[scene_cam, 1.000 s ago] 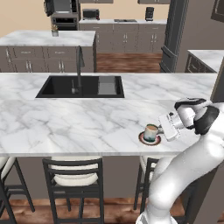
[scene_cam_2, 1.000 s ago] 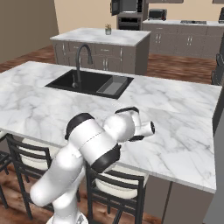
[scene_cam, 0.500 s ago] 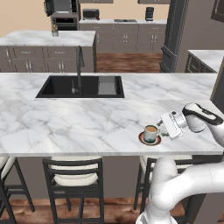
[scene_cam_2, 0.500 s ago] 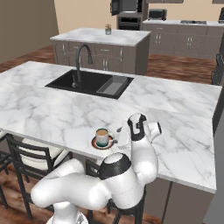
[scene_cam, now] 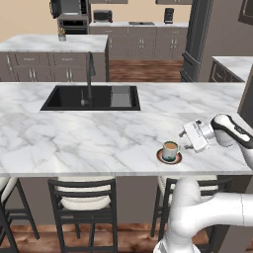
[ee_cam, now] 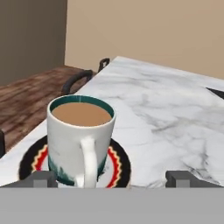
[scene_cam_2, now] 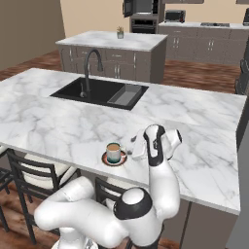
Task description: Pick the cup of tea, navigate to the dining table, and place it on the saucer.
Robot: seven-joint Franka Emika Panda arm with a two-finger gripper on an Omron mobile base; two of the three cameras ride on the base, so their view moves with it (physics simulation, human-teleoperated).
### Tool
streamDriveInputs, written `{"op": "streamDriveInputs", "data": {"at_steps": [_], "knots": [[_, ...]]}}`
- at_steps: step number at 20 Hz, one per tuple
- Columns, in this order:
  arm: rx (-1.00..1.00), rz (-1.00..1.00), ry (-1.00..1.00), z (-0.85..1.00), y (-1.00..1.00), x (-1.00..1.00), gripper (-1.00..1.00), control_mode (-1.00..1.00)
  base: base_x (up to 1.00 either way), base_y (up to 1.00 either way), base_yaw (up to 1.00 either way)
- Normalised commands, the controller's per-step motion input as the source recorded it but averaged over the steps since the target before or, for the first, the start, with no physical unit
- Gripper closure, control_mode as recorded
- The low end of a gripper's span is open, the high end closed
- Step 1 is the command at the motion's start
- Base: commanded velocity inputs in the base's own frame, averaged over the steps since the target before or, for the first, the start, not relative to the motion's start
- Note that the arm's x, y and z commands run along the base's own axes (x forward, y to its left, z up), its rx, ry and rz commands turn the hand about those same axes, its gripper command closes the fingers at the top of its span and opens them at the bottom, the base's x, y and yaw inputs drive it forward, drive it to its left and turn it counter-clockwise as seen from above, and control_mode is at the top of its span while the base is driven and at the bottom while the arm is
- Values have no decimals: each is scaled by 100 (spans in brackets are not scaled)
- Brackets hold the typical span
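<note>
The cup (scene_cam: 169, 150) stands upright on the saucer (scene_cam: 169, 157) near the table (scene_cam: 74, 136) edge. The gripper (ee_cam: 111, 178) sits just beside it, fingers spread wide and apparently touching nothing.

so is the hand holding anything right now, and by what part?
Nothing. The hand is open and clear of the cup, which stands upright on the saucer on the table, handle toward the hand.

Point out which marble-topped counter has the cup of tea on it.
The long near counter with the inset black sink holds the cup of tea, standing on its saucer; the smaller island behind has none.
</note>
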Motion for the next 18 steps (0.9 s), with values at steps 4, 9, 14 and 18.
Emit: {"op": "streamDriveInputs", "data": {"at_steps": [4,9,14,18], "knots": [[-1,-10,0,48,0,-37,-100,-100,0,0,0],[-1,-11,0,53,0,-53,-100,-100,0,0,0],[-4,-12,0,50,1,-55,-100,-100,0,0,0],[-7,-14,0,46,16,-62,-100,-100,0,0,0]]}}
